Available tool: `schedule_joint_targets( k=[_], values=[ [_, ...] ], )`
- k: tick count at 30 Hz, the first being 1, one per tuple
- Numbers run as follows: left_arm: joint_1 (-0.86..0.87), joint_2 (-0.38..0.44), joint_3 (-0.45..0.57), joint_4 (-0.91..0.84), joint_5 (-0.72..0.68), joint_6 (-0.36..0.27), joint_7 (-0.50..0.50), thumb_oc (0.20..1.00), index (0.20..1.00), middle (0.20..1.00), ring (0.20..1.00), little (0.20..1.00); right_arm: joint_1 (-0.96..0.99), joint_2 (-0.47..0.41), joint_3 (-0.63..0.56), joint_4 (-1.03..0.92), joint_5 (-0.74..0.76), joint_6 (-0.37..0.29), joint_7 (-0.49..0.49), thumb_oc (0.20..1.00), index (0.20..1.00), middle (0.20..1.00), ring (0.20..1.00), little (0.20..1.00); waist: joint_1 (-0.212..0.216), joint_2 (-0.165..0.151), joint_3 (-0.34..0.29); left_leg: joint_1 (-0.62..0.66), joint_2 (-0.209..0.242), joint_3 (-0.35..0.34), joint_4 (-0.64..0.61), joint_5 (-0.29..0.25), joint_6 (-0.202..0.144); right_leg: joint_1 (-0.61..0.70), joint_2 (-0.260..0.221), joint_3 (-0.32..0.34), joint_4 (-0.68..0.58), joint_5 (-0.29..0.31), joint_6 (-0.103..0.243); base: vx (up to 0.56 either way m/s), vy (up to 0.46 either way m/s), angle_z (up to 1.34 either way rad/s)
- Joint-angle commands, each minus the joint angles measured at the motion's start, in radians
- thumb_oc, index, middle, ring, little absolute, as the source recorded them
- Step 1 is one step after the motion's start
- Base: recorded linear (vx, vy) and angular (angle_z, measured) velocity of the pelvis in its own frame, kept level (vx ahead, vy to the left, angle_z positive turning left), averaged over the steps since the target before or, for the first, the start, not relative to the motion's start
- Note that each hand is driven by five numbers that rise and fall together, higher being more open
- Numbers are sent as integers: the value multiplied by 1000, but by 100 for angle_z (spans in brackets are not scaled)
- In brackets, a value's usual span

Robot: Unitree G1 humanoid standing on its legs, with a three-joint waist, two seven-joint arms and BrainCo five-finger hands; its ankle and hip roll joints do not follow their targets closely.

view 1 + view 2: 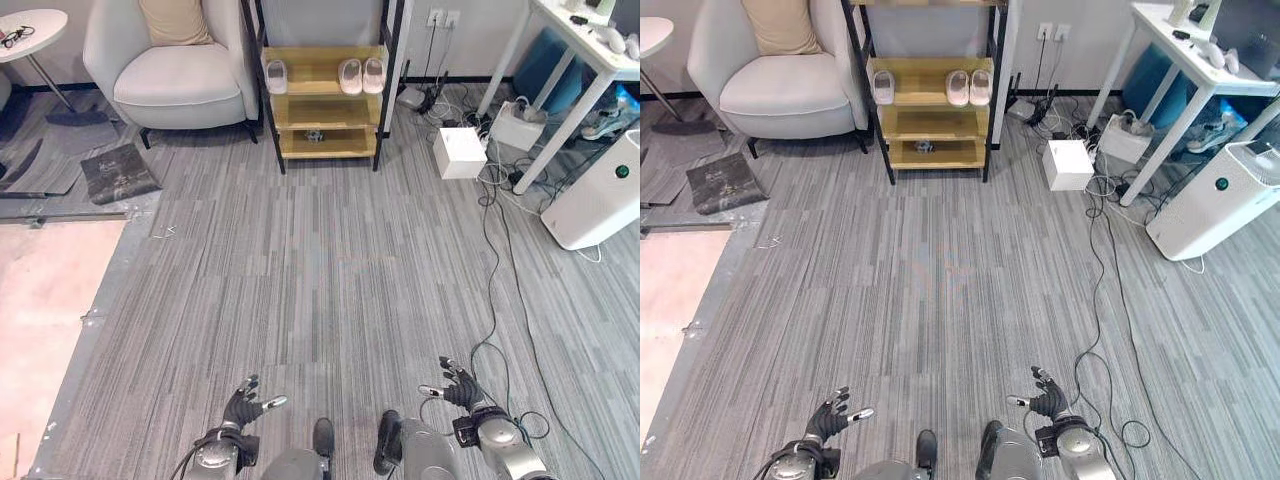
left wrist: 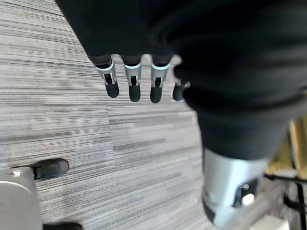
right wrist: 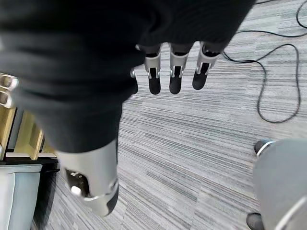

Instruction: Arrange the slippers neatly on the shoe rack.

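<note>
A wooden shoe rack with black posts stands against the far wall. On its third shelf from the bottom a pale pink pair of slippers sits at the right and a single pale slipper at the left. A small dark object lies on the bottom shelf. My left hand and right hand hang low at the near edge, far from the rack, fingers straight and holding nothing; the right hand's fingers point at bare carpet.
A light armchair stands left of the rack. A white box, cables, a white table and a white air purifier crowd the right. A dark mat lies at the left. Grey carpet stretches between me and the rack.
</note>
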Motion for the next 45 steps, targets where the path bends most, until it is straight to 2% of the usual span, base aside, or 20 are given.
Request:
schedule_joint_targets(
  k=[1,5,8,12,13,15,16,18,21,23,24,25,26,30,34,36,38,41,43,45],
  values=[
    [-33,12,8,-31,15,-31,-8,1000,1000,1000,1000,1000,-5,-22,-14,-47,1,-18,-13,1000,1000,1000,1000,1000,-25,-24,-2,81,-15,-105,16,-119,-42,59,-4,-12,-222,139,28,277,-107,2],
    [-59,7,7,-24,35,-27,-8,1000,1000,1000,1000,1000,13,-19,-25,-46,-6,-15,-19,1000,1000,1000,1000,1000,-46,-28,-20,119,2,-124,22,-154,-69,59,11,-3,-343,183,41,340,-116,16],
    [-83,-19,-4,21,43,-25,-2,1000,1000,1000,1000,1000,26,-21,-30,-28,16,-22,-19,1000,1000,1000,1000,1000,-55,-23,-75,148,30,-139,75,-163,-92,105,57,-13,-354,161,3,471,-143,49],
    [-91,-22,-21,40,40,-24,-2,1000,1000,1000,1000,1000,25,-36,-17,-30,48,-28,-7,1000,1000,1000,1000,1000,-52,-7,-88,103,57,-137,284,-58,-158,183,126,-21,-364,103,-49,290,-124,7],
    [-92,-21,-21,40,40,-24,-2,1000,1000,1000,1000,1000,25,-35,-17,-30,48,-28,-7,1000,1000,1000,1000,1000,-54,-10,-90,98,53,-139,284,-54,-158,180,121,-22,-364,104,-48,185,-97,-7],
    [-109,-25,-29,55,16,-29,6,1000,1000,1000,1000,1000,13,-48,-8,-44,65,-36,-7,1000,1000,1000,1000,1000,-22,-37,-54,-27,31,-146,552,51,-214,255,124,-17,-383,70,-82,229,-158,-23],
    [-114,-27,-29,60,10,-32,10,1000,1000,1000,1000,1000,7,-49,-4,-41,70,-37,-8,1000,1000,1000,1000,1000,-9,-47,-44,-48,20,-147,604,59,-215,273,121,-16,-385,61,-88,250,-151,-23],
    [-119,-29,-29,64,6,-31,14,1000,1000,1000,1000,1000,2,-50,-1,-41,70,-35,-9,1000,1000,1000,1000,1000,3,-52,-36,-71,20,-141,624,49,-207,287,124,-12,-389,51,-92,158,-59,-24],
    [-119,-29,-29,66,-2,-30,20,1000,1000,1000,1000,1000,-7,-45,6,-38,78,-30,-11,1000,1000,1000,1000,1000,30,-75,-25,-201,19,-92,575,-13,-162,332,117,4,-402,24,-92,243,-40,-8],
    [-111,-25,-25,59,6,-28,22,1000,1000,1000,1000,1000,-10,-40,11,-43,78,-32,-13,1000,1000,1000,1000,1000,47,-82,-31,-257,20,-62,408,-59,-130,354,123,19,-419,5,-82,308,26,5],
    [-106,-27,-25,66,12,-26,23,1000,1000,1000,1000,1000,-11,-36,15,-41,75,-32,-14,1000,1000,1000,1000,1000,52,-77,-38,-266,18,-64,335,-49,-123,366,133,25,-420,-6,-80,364,73,-14],
    [-103,-32,-25,81,21,-23,26,1000,1000,1000,1000,1000,-9,-32,24,-39,70,-36,-16,1000,1000,1000,1000,1000,56,-59,-46,-288,42,-64,180,52,-130,388,155,33,-433,-23,-78,457,103,-6],
    [-102,-33,-20,91,30,-13,25,1000,1000,1000,1000,1000,-11,-33,34,-43,60,-33,-14,1000,1000,1000,1000,1000,66,-47,-55,-308,48,-59,75,113,-137,417,177,43,-436,-45,-79,364,79,-11],
    [-85,-28,-4,91,19,-11,21,1000,1000,1000,1000,1000,-22,-26,47,-43,44,-24,-7,1000,1000,1000,1000,1000,80,-47,-69,-292,36,-67,36,134,-132,448,191,74,-424,-70,-79,341,115,-37],
    [-76,-33,9,114,-10,-14,26,1000,1000,1000,1000,1000,-34,6,58,-39,39,-22,-4,1000,1000,1000,1000,1000,81,-71,-105,-259,6,-45,56,107,-96,453,150,82,-336,-100,-45,281,149,-32],
    [-80,-28,9,109,-9,-16,29,1000,1000,1000,1000,1000,-41,19,64,-42,33,-22,4,1000,1000,1000,1000,1000,83,-74,-108,-236,-8,-33,74,67,-65,396,108,81,-174,-63,-8,259,215,-41],
    [-90,-26,-2,99,-12,-20,32,1000,1000,1000,1000,1000,-53,23,67,-54,19,-17,9,1000,1000,1000,1000,1000,61,-59,-87,-171,-21,-26,76,24,-31,298,48,73,62,68,35,251,246,-31],
    [-97,-24,-11,86,-12,-21,34,1000,1000,1000,1000,1000,-44,27,57,-49,20,-16,7,1000,1000,1000,1000,1000,44,-43,-74,-119,-20,-41,65,-1,-18,243,28,60,140,109,30,231,132,24],
    [-99,-23,-14,76,-16,-24,36,1000,1000,1000,1000,1000,-38,25,52,-46,22,-16,5,1000,1000,1000,1000,1000,32,-33,-65,-88,-19,-55,53,-12,-17,211,24,54,133,97,20,262,67,26],
    [-117,-21,-28,62,-9,-22,29,1000,1000,1000,1000,1000,-25,11,33,-43,35,-13,2,1000,1000,1000,1000,1000,-5,-25,-44,-22,-28,-107,39,-39,-28,131,34,60,-67,88,0,456,-47,23]
  ],
)
